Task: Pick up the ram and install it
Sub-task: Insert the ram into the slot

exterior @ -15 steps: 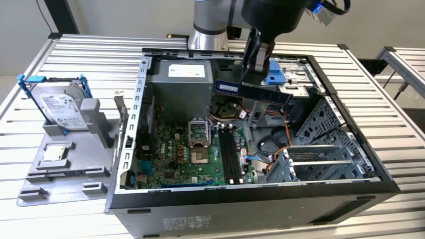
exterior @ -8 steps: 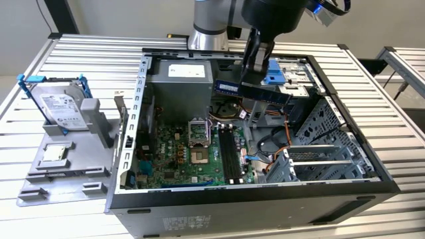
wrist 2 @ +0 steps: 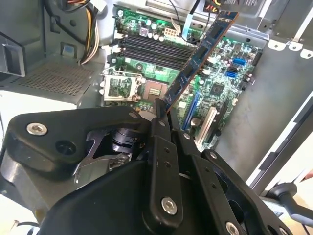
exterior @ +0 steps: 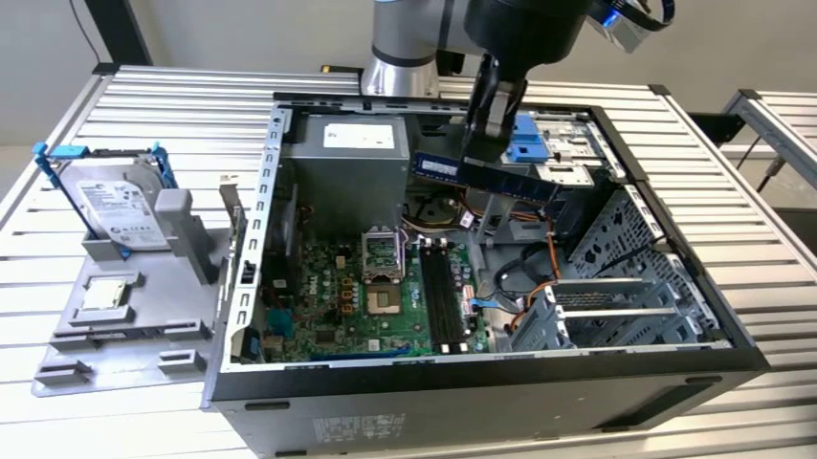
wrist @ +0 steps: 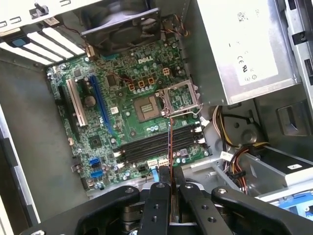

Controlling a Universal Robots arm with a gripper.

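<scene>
Gripper point(exterior: 483, 153) was clamped narrow on the ram point(exterior: 492, 177), fingers pinching its upper edge, the stick held in the air over the open computer case point(exterior: 243, 316) and touching nothing else. In the exterior view the ram's long axis ran roughly 9 to 3 o'clock, the 3 o'clock end dipping a bit toward 4, flat face to the camera, white label near the 9 o'clock end. It hung at about 12 o'clock from the memory slots point(exterior: 441, 287) on the motherboard point(exterior: 344, 296), at 3 o'clock of the power supply point(exterior: 344, 153), well above the board and not seated. In the second wrist view the ram point(wrist 2: 200, 54) stuck out from the gripper point(wrist 2: 161, 105) toward the board, blue face with chips visible, held portion hidden by the fingers. In the first wrist view the ram point(wrist: 170, 147) was edge-on, a thin line over the slots, chips impossible to make out, base buried in the gripper point(wrist: 170, 178). The arm was cut off at the exterior view's 12 o'clock edge. The hard drive point(exterior: 121, 215) sat at 9 o'clock of the case, well apart.
</scene>
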